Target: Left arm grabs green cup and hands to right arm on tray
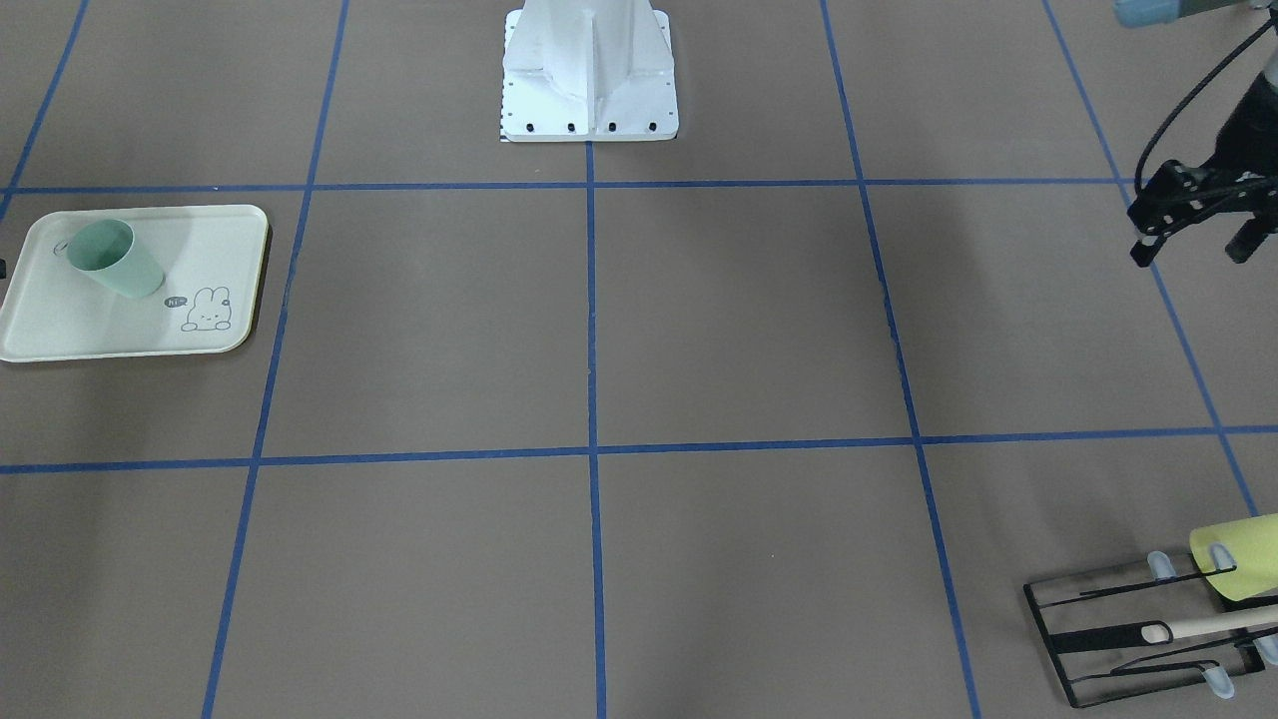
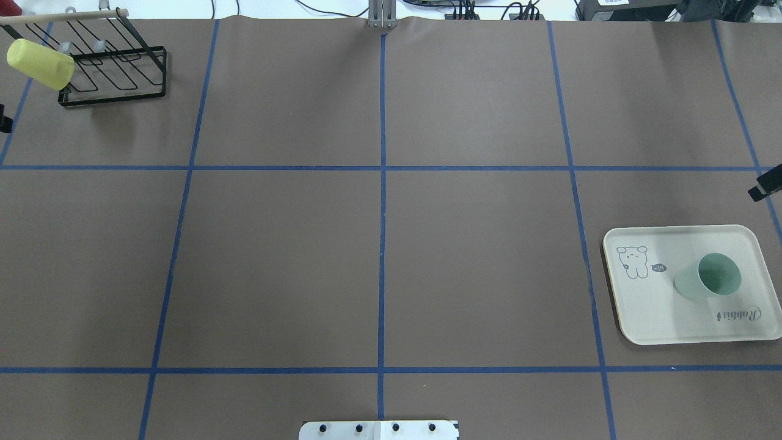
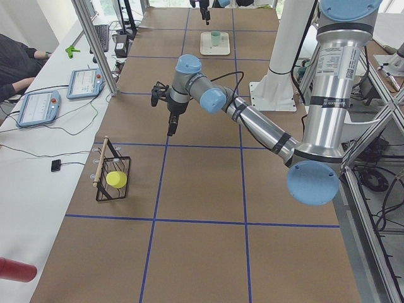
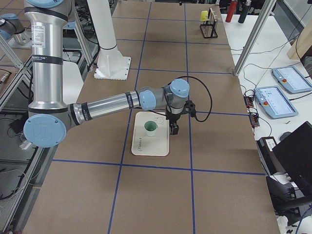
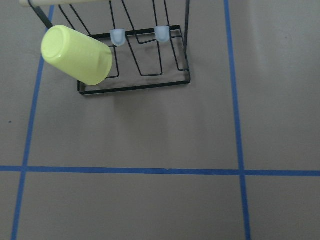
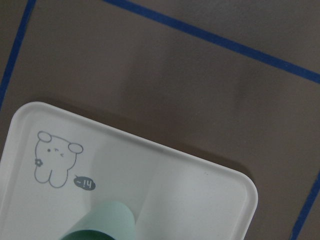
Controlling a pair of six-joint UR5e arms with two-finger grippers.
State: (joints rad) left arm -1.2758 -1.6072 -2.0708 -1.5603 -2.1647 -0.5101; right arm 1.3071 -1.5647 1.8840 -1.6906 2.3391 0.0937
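Note:
The pale green cup (image 1: pixel 110 258) stands upright, mouth up, on the cream tray (image 1: pixel 60 325) with the bunny drawing. Both show in the overhead view, cup (image 2: pixel 708 278) on tray (image 2: pixel 654 311), at the table's right. The right wrist view shows the cup's rim (image 6: pixel 106 220) low on the tray (image 6: pixel 175 180). My right gripper (image 4: pixel 174 127) hovers just beyond the tray's far edge, apart from the cup; only a sliver shows overhead (image 2: pixel 767 185), but it is open. My left gripper (image 1: pixel 1193 248) is open and empty, high above the table's left part.
A black wire rack (image 2: pixel 116 73) with a wooden rod stands at the far left corner, with a yellow-green cup (image 2: pixel 40 63) on one prong. The left wrist view looks down on the cup (image 5: pixel 77 55). The white robot base (image 1: pixel 589 80) is at the table's near edge.

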